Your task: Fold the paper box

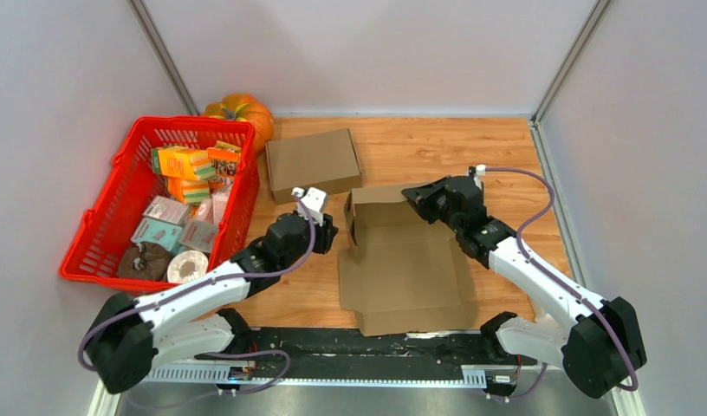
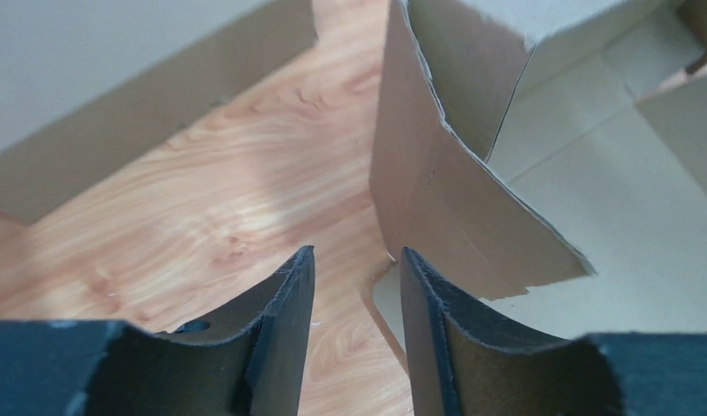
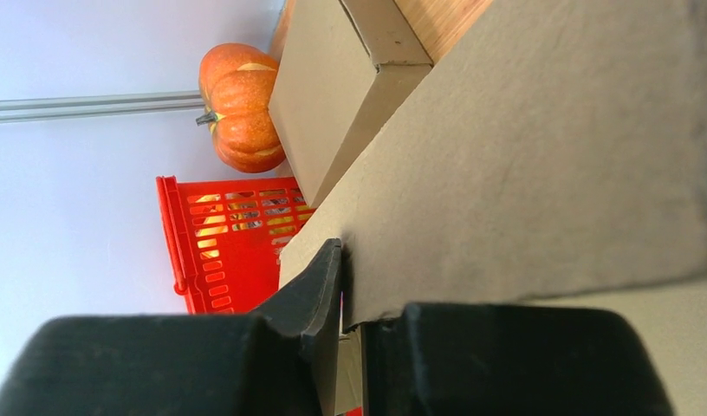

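Pincer check, overhead view: your left pincer (image 1: pixel 330 232) sits just beside the left wall of the paper box (image 1: pixel 406 273). The box lies opened out and half formed on the table (image 1: pixel 419 143), between the two arms. Your right pincer (image 1: pixel 417 196) is at the box's raised rear flap. A closed cardboard box (image 1: pixel 314 162), a red basket (image 1: pixel 194 122) of packets and a pumpkin (image 1: pixel 243 111) stand at the left rear.

Left wrist view: your left pincer (image 2: pixel 357 256) is released. Its fingers (image 2: pixel 285 299) stand apart with nothing gripped between them. A standing flap of the paper box (image 2: pixel 445 204) rises just ahead of the tips.

Right wrist view: your right pincer (image 3: pixel 354 277) is clenched on the lower edge of a paper box (image 3: pixel 523 165) flap, with the cardboard pinched between its tips. Behind it you can see the pumpkin (image 3: pixel 242 104), the red basket (image 3: pixel 229 234) and the closed cardboard box (image 3: pixel 333 95).
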Robot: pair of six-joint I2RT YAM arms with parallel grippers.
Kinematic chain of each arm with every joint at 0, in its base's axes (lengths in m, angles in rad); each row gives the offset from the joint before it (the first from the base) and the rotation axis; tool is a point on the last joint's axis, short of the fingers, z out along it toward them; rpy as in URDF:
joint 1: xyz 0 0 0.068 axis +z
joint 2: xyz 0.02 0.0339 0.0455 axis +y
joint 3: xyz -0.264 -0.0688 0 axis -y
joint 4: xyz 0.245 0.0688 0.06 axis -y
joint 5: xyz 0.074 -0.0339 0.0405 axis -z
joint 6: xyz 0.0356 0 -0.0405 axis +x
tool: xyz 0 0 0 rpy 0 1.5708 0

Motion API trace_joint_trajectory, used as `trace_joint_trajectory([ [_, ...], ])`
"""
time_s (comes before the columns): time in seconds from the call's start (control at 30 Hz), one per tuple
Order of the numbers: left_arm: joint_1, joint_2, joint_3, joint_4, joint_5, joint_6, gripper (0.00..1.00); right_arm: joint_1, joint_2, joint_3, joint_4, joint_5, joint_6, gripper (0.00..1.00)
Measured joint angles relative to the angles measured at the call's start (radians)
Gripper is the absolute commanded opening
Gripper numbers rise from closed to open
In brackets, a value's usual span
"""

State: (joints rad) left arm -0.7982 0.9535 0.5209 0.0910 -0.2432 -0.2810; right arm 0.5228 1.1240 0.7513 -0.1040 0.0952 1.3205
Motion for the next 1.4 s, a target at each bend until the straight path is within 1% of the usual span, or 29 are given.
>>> trace_joint_trajectory([
  [0.13, -0.001, 0.168, 0.000, 0.106, 0.061, 0.035, 0.52, -0.001, 0.005, -0.001, 0.005, -0.019, 0.013, 0.14],
  [0.27, -0.001, 0.269, 0.050, 0.175, 0.116, 0.072, 0.52, -0.001, 0.020, 0.007, 0.004, -0.023, -0.013, 0.15],
  [0.33, -0.001, 0.292, 0.073, 0.205, 0.137, 0.086, 0.51, -0.003, 0.035, 0.022, 0.004, -0.019, -0.059, 0.16],
  [0.4, -0.001, 0.295, 0.079, 0.228, 0.153, 0.091, 0.51, -0.003, 0.037, 0.021, 0.008, -0.016, -0.089, 0.15],
  [0.53, -0.004, 0.296, 0.079, 0.251, 0.153, 0.088, 0.55, -0.003, 0.037, 0.016, 0.026, -0.017, -0.114, 0.15],
  [0.7, -0.032, 0.314, 0.079, 0.293, 0.090, 0.077, 0.55, -0.004, 0.047, 0.016, 0.037, -0.015, -0.116, 0.16],
  [0.83, -0.079, 0.319, 0.071, 0.335, 0.025, 0.079, 0.56, -0.007, 0.055, 0.016, 0.041, -0.016, -0.116, 0.29],
  [0.9, -0.093, 0.308, 0.041, 0.374, 0.006, 0.079, 0.56, -0.007, 0.055, 0.016, 0.034, -0.015, -0.127, 0.28],
  [1.03, -0.096, 0.291, -0.013, 0.395, -0.022, 0.079, 0.54, -0.007, 0.055, 0.016, 0.027, -0.015, -0.155, 0.15],
  [1.1, -0.096, 0.295, -0.015, 0.398, -0.035, 0.079, 0.54, -0.008, 0.055, 0.016, 0.042, -0.022, -0.158, 0.15],
  [1.23, -0.096, 0.308, -0.011, 0.412, -0.053, 0.079, 0.57, -0.007, 0.059, 0.016, 0.056, -0.026, -0.158, 0.15],
  [1.33, -0.096, 0.326, 0.006, 0.418, -0.059, 0.079, 0.57, -0.008, 0.062, 0.016, 0.059, -0.026, -0.158, 0.13],
  [1.4, -0.096, 0.330, 0.011, 0.428, -0.054, 0.079, 0.57, -0.008, 0.064, 0.016, 0.061, -0.024, -0.158, 0.18],
])
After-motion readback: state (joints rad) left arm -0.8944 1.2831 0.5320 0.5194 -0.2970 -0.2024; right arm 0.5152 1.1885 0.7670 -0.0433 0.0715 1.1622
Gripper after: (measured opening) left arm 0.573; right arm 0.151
